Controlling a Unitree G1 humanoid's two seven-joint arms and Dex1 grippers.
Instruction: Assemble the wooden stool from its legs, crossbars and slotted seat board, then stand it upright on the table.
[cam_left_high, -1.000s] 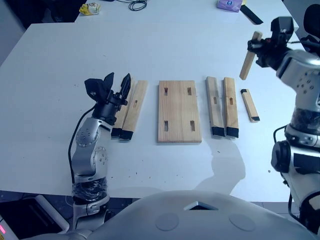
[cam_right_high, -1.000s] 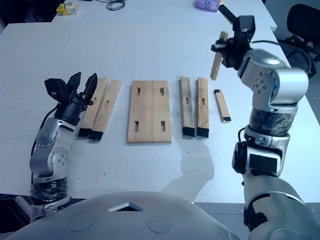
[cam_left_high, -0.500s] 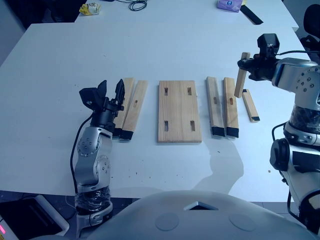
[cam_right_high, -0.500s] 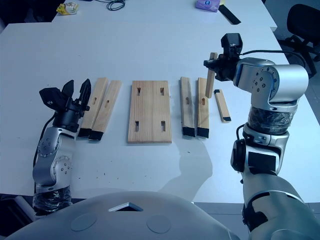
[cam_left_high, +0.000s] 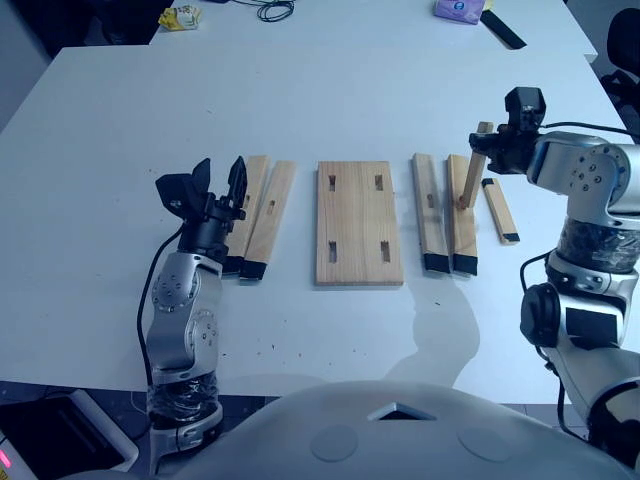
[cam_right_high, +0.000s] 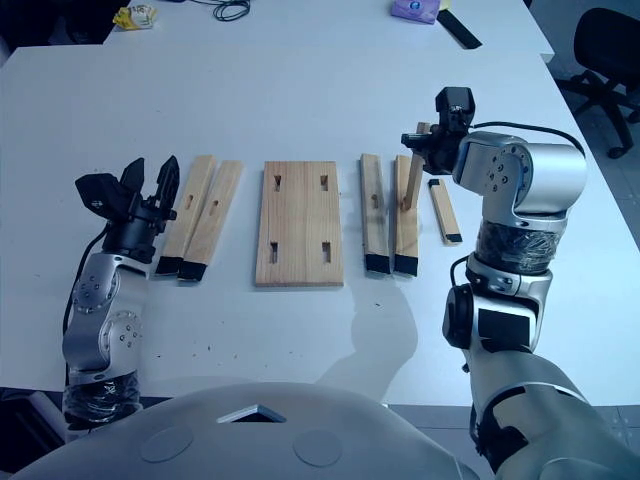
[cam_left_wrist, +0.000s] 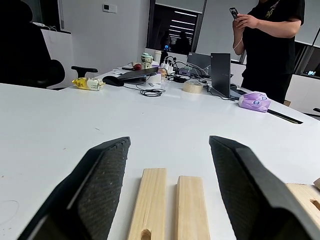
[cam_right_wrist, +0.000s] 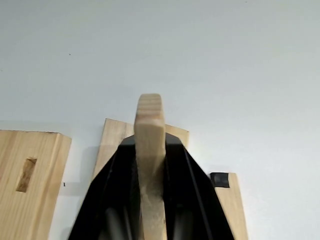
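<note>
Coming down from up high, the right gripper (cam_left_high: 496, 150), squeezing a crossbar (cam_left_high: 474, 168), puts its low end onto the rightmost leg (cam_left_high: 462, 235), ready to plug in, while the left gripper (cam_left_high: 220, 178) hangs half open beside the left legs (cam_left_high: 262, 215).

The left gripper (cam_left_wrist: 170, 145) has its two black fingers (cam_left_wrist: 100, 185) about half open, holding nothing, low over the white table (cam_left_wrist: 60, 120). Between the fingers and just beyond them, two wooden legs (cam_left_wrist: 148, 200) lie flat side by side, nearly touching, one showing the end of a slot, while a corner of the slotted seat board (cam_left_wrist: 305, 197) lies past the outer finger. Far across the table are a yellow packet (cam_left_wrist: 87, 84), a loose cable (cam_left_wrist: 150, 92), a roll of tape (cam_left_wrist: 192, 87), an open laptop (cam_left_wrist: 220, 75) and a purple packet (cam_left_wrist: 255, 101).
</note>
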